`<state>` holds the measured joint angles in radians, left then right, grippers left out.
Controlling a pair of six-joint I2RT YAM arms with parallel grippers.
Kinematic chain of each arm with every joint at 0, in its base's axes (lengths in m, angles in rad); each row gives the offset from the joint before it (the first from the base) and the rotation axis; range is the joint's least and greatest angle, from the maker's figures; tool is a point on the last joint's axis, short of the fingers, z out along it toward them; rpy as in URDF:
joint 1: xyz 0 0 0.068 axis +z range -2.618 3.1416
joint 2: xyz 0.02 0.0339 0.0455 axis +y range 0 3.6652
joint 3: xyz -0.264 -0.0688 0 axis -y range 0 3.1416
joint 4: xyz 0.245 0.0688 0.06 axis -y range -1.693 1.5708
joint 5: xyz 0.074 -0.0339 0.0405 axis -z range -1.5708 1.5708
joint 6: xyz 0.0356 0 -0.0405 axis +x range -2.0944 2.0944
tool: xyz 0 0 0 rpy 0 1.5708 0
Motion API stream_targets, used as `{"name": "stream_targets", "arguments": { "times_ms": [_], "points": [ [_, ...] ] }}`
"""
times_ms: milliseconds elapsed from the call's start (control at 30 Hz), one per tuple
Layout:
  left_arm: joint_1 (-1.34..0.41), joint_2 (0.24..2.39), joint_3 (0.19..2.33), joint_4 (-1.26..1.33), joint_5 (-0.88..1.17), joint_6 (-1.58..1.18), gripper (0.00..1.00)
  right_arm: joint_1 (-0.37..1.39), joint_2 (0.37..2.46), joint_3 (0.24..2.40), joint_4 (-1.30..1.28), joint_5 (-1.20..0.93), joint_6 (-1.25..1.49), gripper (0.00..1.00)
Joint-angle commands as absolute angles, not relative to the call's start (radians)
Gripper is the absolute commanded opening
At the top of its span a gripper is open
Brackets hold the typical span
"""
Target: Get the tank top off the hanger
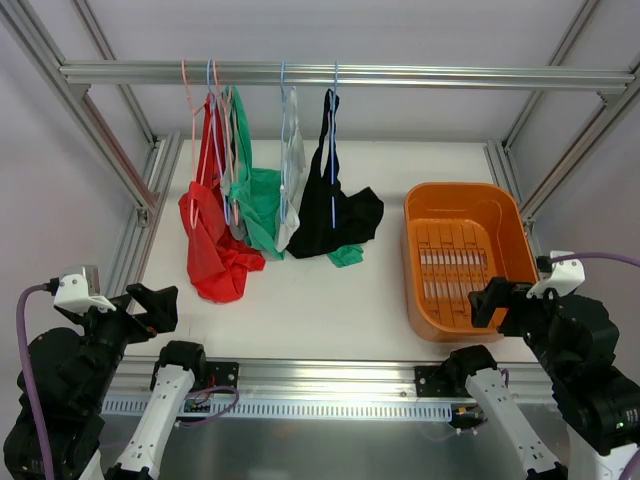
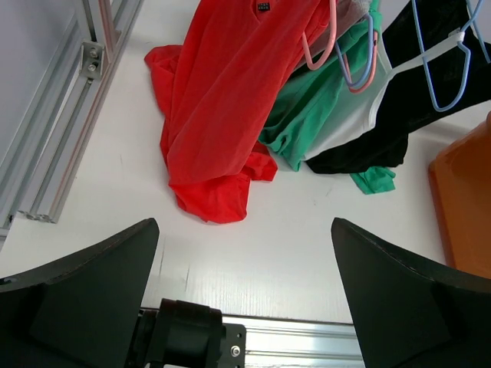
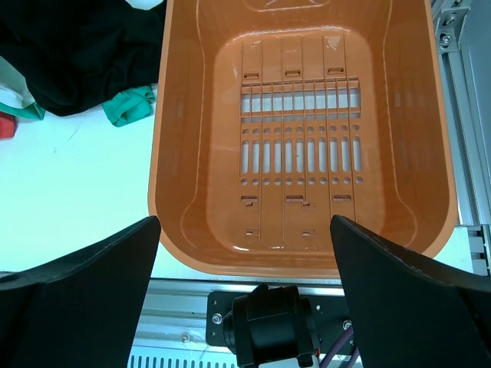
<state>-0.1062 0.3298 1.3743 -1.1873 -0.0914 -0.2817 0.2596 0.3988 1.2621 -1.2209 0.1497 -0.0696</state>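
Plainly both pairs of jaws gape released. Ahead of the left jaws the red tank top (image 2: pixel 211 115) crowds the green top (image 2: pixel 307 123); tugging could snag the pink hanger (image 2: pixel 334 31).

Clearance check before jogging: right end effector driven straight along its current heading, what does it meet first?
Likely the orange basket: the right end effector, open, points down toward its slotted floor, with nothing visible in between. Depth is unclear from this view.

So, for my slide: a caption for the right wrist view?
Open right claw looks down into the empty basket; black top at upper left.
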Motion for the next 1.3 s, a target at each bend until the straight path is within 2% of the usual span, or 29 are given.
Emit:
{"name": "stream_targets", "arguments": {
  "times_ms": [0,267,400,467,533,767,867,900,967,1000,1033,1133,1267],
  "points": [
    [-0.121,0.356,1.376,-1.178,-0.115,-0.290,0.99,0.262,0.417,1.262,-1.174,0.156,-0.063,0.99],
    [-0.120,0.481,1.520,-1.175,-0.003,-0.304,0.99,0.261,0.439,1.237,-1.138,0.115,-0.031,0.99],
    [-0.082,0.632,1.669,-1.131,0.306,-0.353,0.99,0.262,0.439,1.203,-1.088,0.069,-0.015,1.00],
    [0.044,0.739,1.762,-1.109,0.522,-0.341,0.99,0.262,0.449,1.192,-1.074,0.054,-0.014,0.99],
    [0.090,0.823,1.819,-1.066,0.595,-0.380,0.99,0.264,0.463,1.187,-1.065,0.034,-0.012,1.00],
    [0.115,1.024,2.051,-1.031,0.595,-0.411,0.99,0.262,0.505,1.146,-0.991,0.011,0.015,0.99],
    [-0.021,1.136,2.118,-1.034,0.426,-0.368,0.99,0.262,0.535,1.131,-0.962,-0.023,0.044,1.00],
    [-0.178,1.161,2.149,-1.037,0.288,-0.354,0.99,0.262,0.541,1.126,-0.956,-0.031,0.051,1.00],
    [-0.344,1.232,2.175,-1.045,0.151,-0.336,0.99,0.262,0.549,1.111,-0.945,-0.043,0.058,1.00],
    [-0.530,1.247,2.172,-1.046,-0.062,-0.324,0.99,0.262,0.554,1.109,-0.943,-0.041,0.060,1.00],
    [-0.616,1.276,2.169,-1.046,-0.152,-0.313,0.99,0.262,0.552,1.103,-0.943,-0.038,0.054,0.99],
    [-0.820,1.353,2.187,-1.039,-0.393,-0.305,0.99,0.262,0.534,1.091,-0.946,-0.017,0.046,0.99],
    [-0.942,1.449,2.200,-0.898,-0.520,-0.233,0.99,0.262,0.515,1.065,-0.951,-0.008,0.040,1.00]
  ]
}}
